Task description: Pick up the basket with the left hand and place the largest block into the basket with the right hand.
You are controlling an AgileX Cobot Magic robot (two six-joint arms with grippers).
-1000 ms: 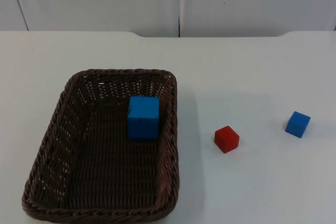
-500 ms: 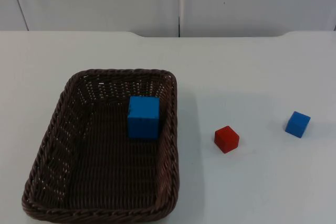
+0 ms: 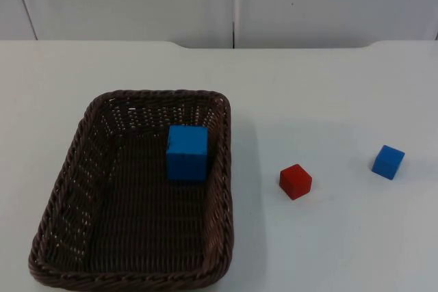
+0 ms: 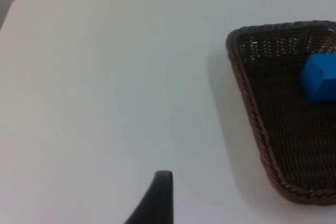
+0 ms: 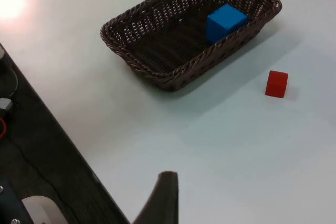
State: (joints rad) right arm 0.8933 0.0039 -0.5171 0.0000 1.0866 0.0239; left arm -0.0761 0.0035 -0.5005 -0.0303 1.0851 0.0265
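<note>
One big block already in basket, both arms off to the sides.
Large blue block (image 3: 187, 152) sits inside the basket (image 3: 65, 182), against its right wall, toward the far end; basket rests on the surface (image 3: 328, 87) near the front-left edge, long axis front to back. Left gripper (image 4: 157, 198) hangs left of the basket, nearer it; right gripper (image 5: 163, 198) waits off the surface edge. Can't tell either gripper's spread. Red block (image 3: 295, 181) and small blue block (image 3: 388, 162) lie right.
</note>
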